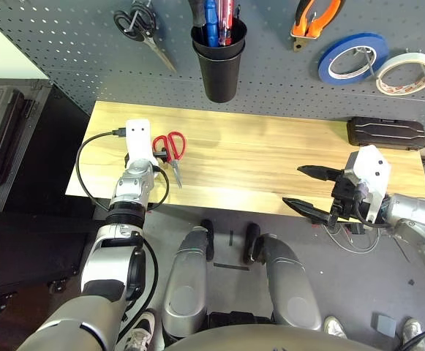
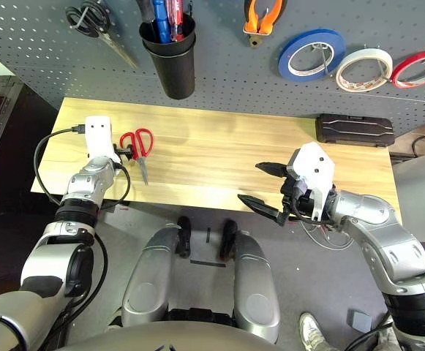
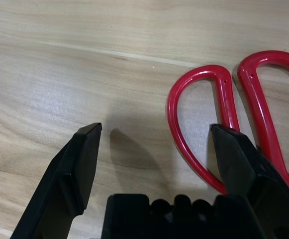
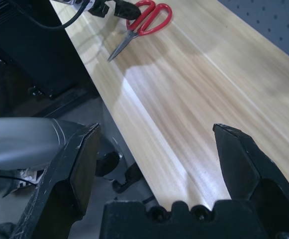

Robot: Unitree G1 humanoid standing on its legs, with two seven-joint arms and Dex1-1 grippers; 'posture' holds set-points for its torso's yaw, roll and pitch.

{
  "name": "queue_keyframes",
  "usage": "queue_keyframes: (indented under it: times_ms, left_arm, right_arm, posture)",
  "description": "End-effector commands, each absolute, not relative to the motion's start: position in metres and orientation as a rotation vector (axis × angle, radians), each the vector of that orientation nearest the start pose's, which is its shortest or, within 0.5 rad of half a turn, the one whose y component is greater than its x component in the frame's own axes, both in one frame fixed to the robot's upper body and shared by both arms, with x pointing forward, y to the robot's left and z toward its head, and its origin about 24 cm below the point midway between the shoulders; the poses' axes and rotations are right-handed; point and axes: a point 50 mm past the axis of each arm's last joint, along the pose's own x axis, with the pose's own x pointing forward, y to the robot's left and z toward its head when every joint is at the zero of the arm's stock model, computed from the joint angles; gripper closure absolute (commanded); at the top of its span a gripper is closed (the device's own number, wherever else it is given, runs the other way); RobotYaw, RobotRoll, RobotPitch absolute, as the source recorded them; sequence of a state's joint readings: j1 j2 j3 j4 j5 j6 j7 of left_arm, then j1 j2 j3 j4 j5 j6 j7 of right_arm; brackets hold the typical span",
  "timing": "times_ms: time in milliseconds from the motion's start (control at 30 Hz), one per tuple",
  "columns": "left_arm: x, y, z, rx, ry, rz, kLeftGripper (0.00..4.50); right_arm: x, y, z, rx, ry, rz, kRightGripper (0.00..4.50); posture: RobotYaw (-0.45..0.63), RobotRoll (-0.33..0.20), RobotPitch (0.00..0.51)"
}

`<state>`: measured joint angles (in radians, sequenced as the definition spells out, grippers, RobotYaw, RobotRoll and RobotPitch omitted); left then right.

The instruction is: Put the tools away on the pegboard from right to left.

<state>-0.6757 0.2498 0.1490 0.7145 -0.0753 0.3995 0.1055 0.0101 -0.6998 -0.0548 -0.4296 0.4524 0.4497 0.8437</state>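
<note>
Both jaws apart, left gripper (image 3: pixel 154 137) low beside red-handled scissors (image 1: pixel 172 150) on table (image 1: pixel 256 161).

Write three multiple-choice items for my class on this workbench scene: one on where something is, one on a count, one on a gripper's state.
1. Where are the red-handled scissors?
A. hung on the pegboard
B. lying on the wooden table by the left gripper
C. inside the black cup

2. How many tape rolls hang on the pegboard?
A. one
B. two
C. three

3. How does the right gripper stand?
A. open, holding nothing
B. shut on the pliers
C. shut on a tape roll

Key: 1 B, the scissors lie flat on the table beside the left gripper. 2 C, a blue, a cream-white and a red roll hang there. 3 A, its fingers stand apart over the table edge.
</note>
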Motion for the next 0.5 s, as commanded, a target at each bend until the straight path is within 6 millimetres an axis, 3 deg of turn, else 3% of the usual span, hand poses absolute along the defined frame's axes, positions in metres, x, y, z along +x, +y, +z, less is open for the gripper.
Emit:
queue_keyframes:
  times_ms: [33,133,433,500]
  left_arm:
    - [0.3532,0.2149,0.0366,0.102,0.519,0.236,0.18]
    - [0.3511,0.2142,0.0327,0.111,0.546,0.226,0.91]
    - [0.3508,0.2106,0.0356,0.086,0.51,0.217,4.36]
    - [0.3507,0.2109,0.0385,0.068,0.486,0.22,4.43]
  right_arm:
    - [0.2169,-0.1982,0.1245,-0.247,0.2,0.968,0.0]
    - [0.2174,-0.1987,0.1256,-0.251,0.201,0.968,0.0]
    - [0.2181,-0.1977,0.1262,-0.253,0.191,0.975,0.0]
    - [0.219,-0.1963,0.1282,-0.249,0.172,0.982,0.0]
  posture:
    - [0.0,0.0,0.428]
    - [0.0,0.0,0.427]
    - [0.01,0.0,0.421]
    - [0.01,0.0,0.418]
